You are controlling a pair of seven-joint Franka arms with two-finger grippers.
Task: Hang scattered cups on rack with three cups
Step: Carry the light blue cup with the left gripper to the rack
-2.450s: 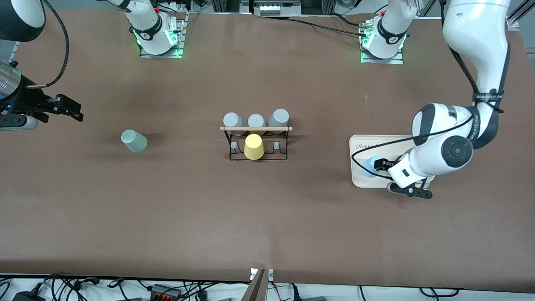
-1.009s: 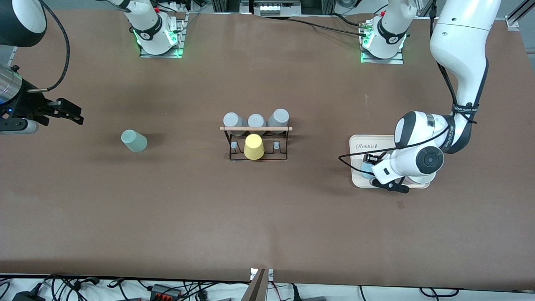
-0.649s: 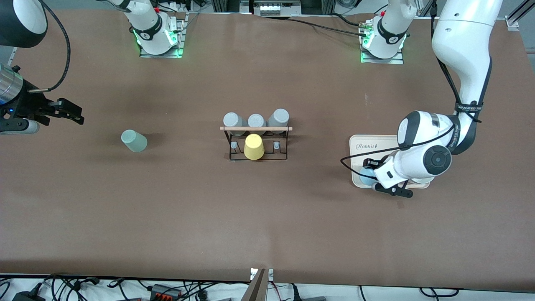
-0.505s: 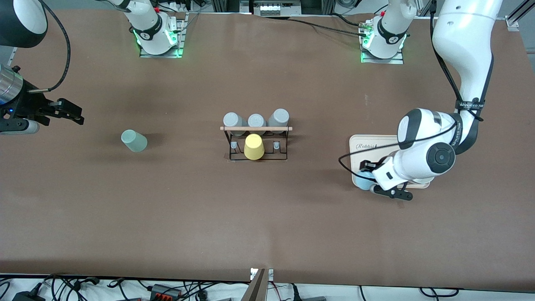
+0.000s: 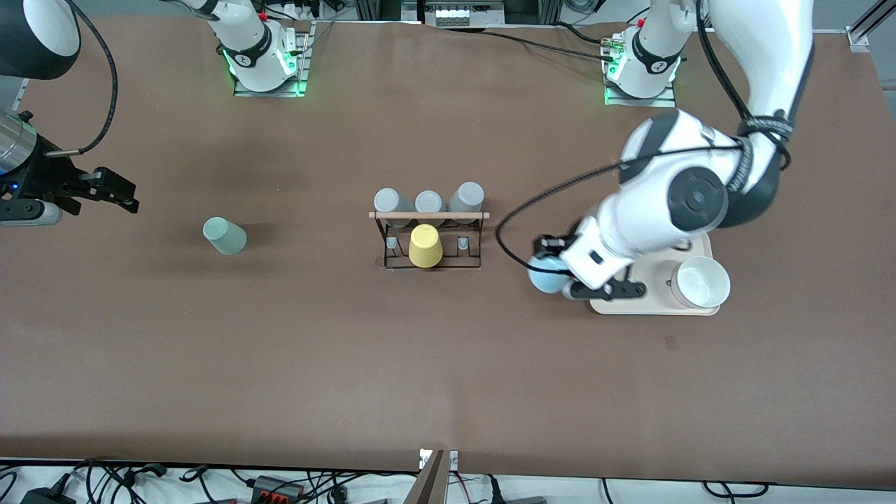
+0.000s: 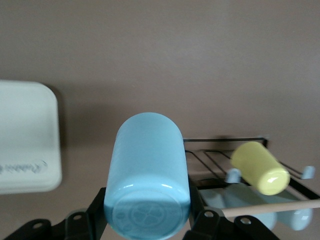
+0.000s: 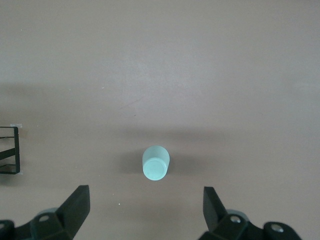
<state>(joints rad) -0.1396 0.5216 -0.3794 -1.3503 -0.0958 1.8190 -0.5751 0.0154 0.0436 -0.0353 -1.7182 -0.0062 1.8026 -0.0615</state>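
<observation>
Brown tabletop, two arms. Left gripper [image 5: 560,269]: clamped on the light blue tumbler [image 5: 544,274], carried over bare table between cream tray [image 5: 651,306] and rack [image 5: 428,238], presumably bound for a free peg. Right gripper [image 5: 112,187]: spread wide, waiting; mint-green tumbler [image 5: 224,236] lies apart from it on the table.

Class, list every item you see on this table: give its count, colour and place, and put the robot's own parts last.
Rack: one, black wire with a wooden rod, mid-table.
Grey cups: three, on the rack's pegs farther from the front camera.
Yellow cup: one, on the rack's nearer middle peg.
Mint-green cup: one, on the table toward the right arm's end.
Light blue cup: one, held above the table between rack and tray.
Tray: one, cream, toward the left arm's end.
White bowl: one, on the tray.
Left gripper: shut on the light blue cup.
Right gripper: open, waiting over the table's edge.
</observation>
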